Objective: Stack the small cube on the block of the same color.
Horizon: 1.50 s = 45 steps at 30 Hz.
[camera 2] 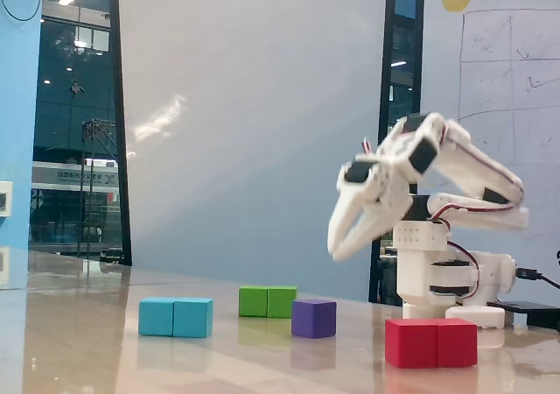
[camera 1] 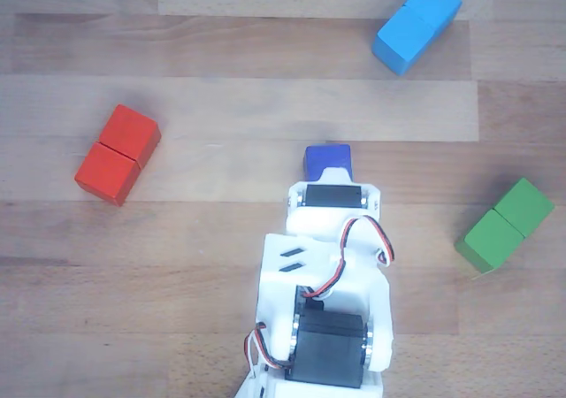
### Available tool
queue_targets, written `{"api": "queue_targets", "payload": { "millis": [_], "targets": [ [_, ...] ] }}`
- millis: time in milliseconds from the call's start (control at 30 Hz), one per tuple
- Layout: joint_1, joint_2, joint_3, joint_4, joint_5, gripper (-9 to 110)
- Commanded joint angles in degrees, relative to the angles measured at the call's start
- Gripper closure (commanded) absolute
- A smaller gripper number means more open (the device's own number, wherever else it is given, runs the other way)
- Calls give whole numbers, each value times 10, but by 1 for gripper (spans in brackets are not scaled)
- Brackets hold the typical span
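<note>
The small cube (camera 2: 314,318), dark blue and purplish in the fixed view, rests on the table between the green and red blocks. In the other view the small cube (camera 1: 328,161) peeks out just beyond the arm's white wrist (camera 1: 332,208), which hides the fingers. The sky-blue block (camera 2: 175,317) lies at the left of the fixed view, and the same block (camera 1: 417,24) lies at the top right of the other view. My gripper (camera 2: 332,252) hangs in the air above and to the right of the cube. It points down-left, its fingers together, holding nothing.
A red double block (camera 2: 431,342) lies in front of the arm's base (camera 2: 451,280); in the other view the red block (camera 1: 118,154) is at the left. A green double block (camera 2: 268,301) sits behind the cube, and the same green block (camera 1: 506,225) is at the right of the other view.
</note>
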Motion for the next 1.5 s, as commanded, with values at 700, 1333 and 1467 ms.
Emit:
{"api": "queue_targets", "payload": {
  "millis": [700, 1333, 1467],
  "targets": [
    [4, -667, -826, -11, 5, 101],
    [10, -933, -911, 87, 4, 101],
    [10, -941, -907, 159, 4, 101]
  ]
}}
